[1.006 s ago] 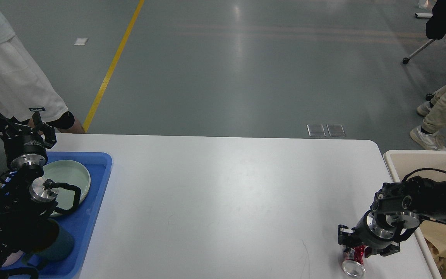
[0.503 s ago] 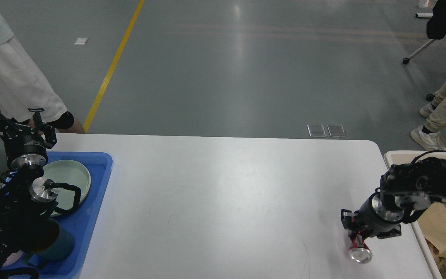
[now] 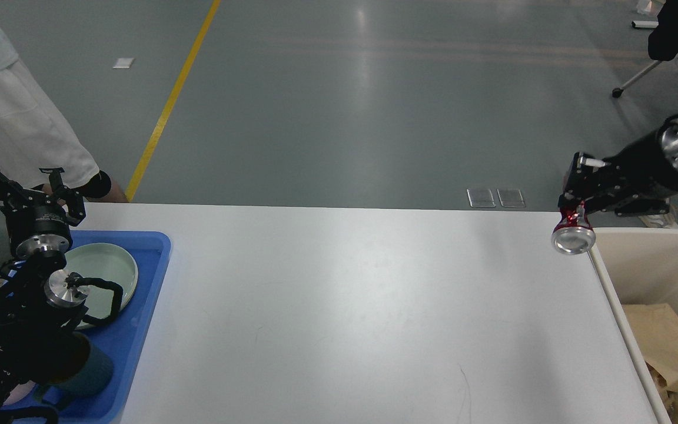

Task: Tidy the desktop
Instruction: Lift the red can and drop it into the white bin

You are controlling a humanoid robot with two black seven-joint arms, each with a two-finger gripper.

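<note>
Right gripper [image 3: 575, 203] clamped on crushed red can [image 3: 572, 232], held aloft over the white desktop's [image 3: 339, 306] far-right corner beside beige bin [image 3: 657, 259]; looks light, thin-walled, slippery, best pinched mid-body; left gripper [image 3: 21, 185] fingers spread, empty.

A single head view looks forward and down over the white tabletop [image 3: 345, 306], grey floor [image 3: 374, 106] beyond its far edge.

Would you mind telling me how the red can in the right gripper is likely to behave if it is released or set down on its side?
The red can looks crumpled, so probably empty and light. Its round silver end suggests it may roll if laid sideways on the smooth desktop. The right gripper holds only its upper part, so it might swing or slip.
</note>
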